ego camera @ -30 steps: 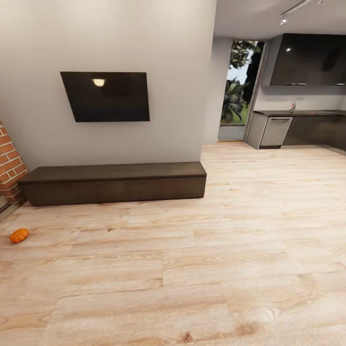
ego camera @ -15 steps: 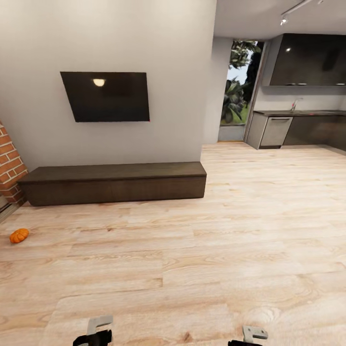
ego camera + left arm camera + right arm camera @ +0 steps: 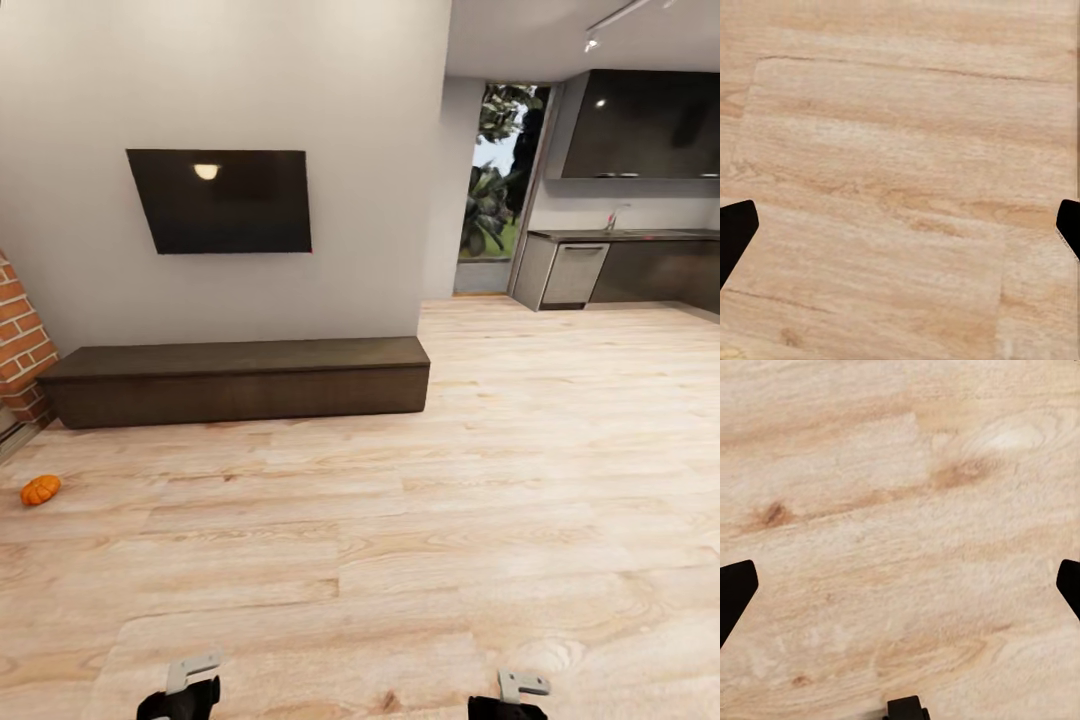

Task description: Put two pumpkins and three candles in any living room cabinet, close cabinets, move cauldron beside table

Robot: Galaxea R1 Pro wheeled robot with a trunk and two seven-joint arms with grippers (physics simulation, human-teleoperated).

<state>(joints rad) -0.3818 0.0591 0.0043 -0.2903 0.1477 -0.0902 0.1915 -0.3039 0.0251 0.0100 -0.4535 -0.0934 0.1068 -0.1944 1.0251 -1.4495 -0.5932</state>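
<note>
1 pumpkin [image 3: 41, 489] lies on the floor [image 3: 450, 520], far off to the left of both grippers and just in front of the cabinet's [image 3: 240, 380] left end. The left gripper [image 3: 900, 225] is nearer; both it and the right gripper [image 3: 900, 585] have their fingers spread wide, holding nothing.

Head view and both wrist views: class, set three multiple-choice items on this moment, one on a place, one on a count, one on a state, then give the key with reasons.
1. Where is the pumpkin?
A. on the cabinet top
B. on the floor, off the cabinet's left end
C. in the kitchen

2. How many pumpkins are in sight?
A. one
B. two
C. three

3. How do the jaws of both grippers stand?
A. shut on a candle
B. shut, empty
C. open, empty

Key: B, it lies on the wood floor near the brick wall, apart from the cabinet. A, a single orange one shows. C, the left gripper and right gripper frame bare planks.
</note>
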